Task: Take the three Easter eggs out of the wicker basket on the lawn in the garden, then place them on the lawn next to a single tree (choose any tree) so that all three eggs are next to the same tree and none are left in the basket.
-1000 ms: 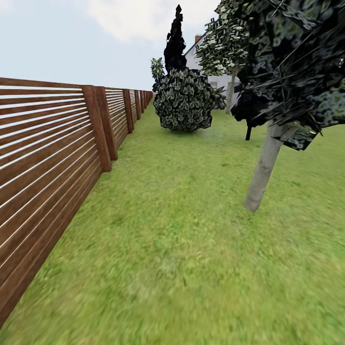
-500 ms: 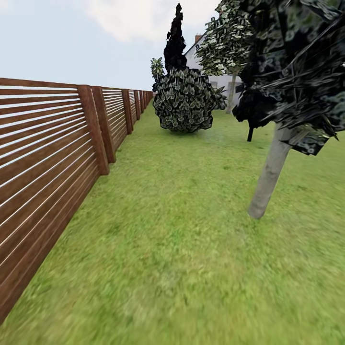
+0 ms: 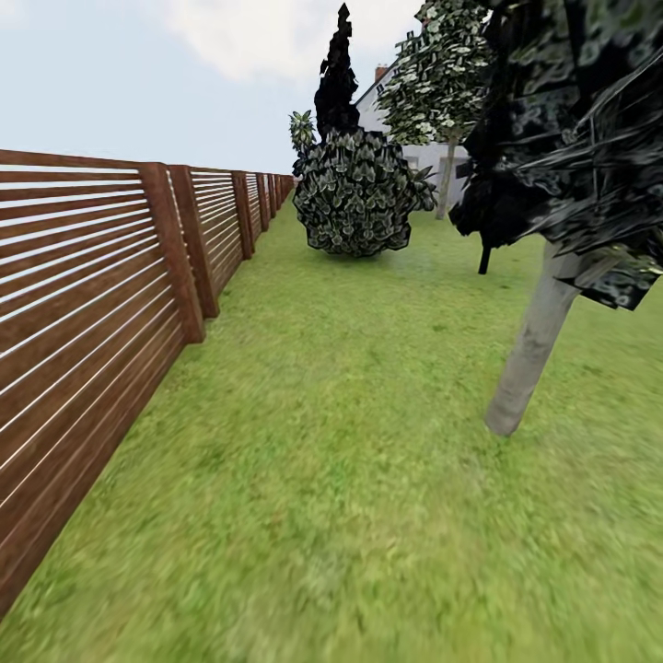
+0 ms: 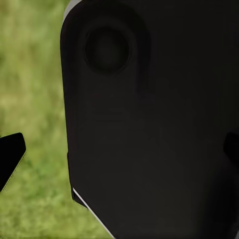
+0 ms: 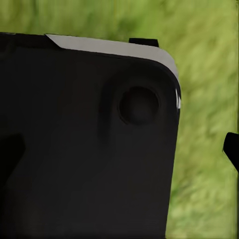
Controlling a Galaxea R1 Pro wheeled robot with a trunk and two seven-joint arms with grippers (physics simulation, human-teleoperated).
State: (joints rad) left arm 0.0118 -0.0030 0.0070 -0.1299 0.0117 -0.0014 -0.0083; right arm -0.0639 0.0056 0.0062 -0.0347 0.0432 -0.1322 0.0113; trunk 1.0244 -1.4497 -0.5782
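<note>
Robot out on the lawn (image 3: 350, 442) beside the fence (image 3: 101, 304), no eggs or basket in sight.
Fence is the landmark: grass strip runs right alongside it; a thin pale trunk (image 3: 534, 354) under dark foliage stands well out from it; round bush (image 3: 354, 193) near its far end, white house (image 3: 405, 120) beyond. Both wrist views: dark robot body panel over blurred grass, black fingertip (image 4: 10, 157) and (image 5: 231, 147) at the edges; can't tell how open either gripper is, or whether anything is held.
</note>
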